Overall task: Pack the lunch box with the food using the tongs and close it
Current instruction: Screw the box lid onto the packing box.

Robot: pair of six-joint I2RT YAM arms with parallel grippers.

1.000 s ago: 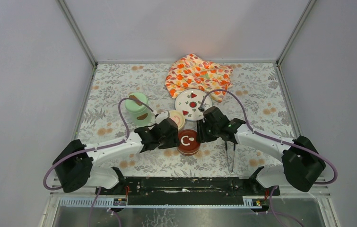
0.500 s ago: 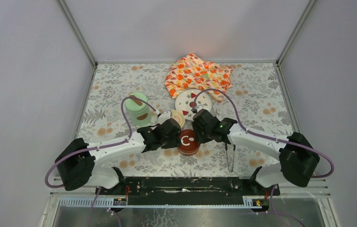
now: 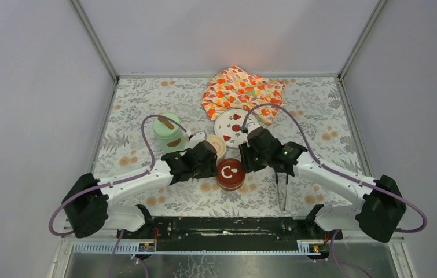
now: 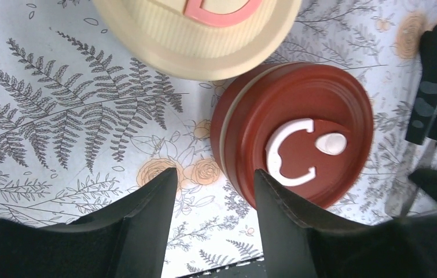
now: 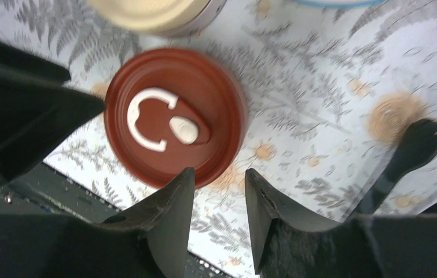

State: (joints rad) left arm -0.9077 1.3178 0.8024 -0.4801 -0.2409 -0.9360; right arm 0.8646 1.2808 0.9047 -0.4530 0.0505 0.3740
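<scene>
Top external view, contents of table (image 3: 320, 116) with grey fern and flower print:

- Dark red-lidded pot (image 3: 231, 174): low, round, lid on, white curved emblem on top. Stands near the middle of the table, towards the near edge, between the two grippers.
- Cream-lidded pot (image 3: 217, 145): low, lid on, just beyond the red one and slightly left. In the left wrist view the two pots sit side by side; whether they touch cannot be told.
- Mint-green cylinder (image 3: 168, 132): tall, upright, lid on, to the left of the cream pot.
- Tongs (image 3: 282, 188): slim, dark, lying flat on the table to the right of the red pot, under the right arm, lengthwise near to far. No gripper holds them.
- White plate (image 3: 236, 127): red fruit prints, beyond the pots.
- Orange cloth (image 3: 242, 90): flower pattern, bunched at the far side, just beyond the plate.
- Left gripper (image 4: 216, 174): at the red pot's left flank, fingers spread, only tablecloth between them, holding nothing.
- Right gripper (image 5: 220, 172): at the pot's right flank, fingers parted, likewise empty, one fingertip just beside the lid's rim.
</scene>
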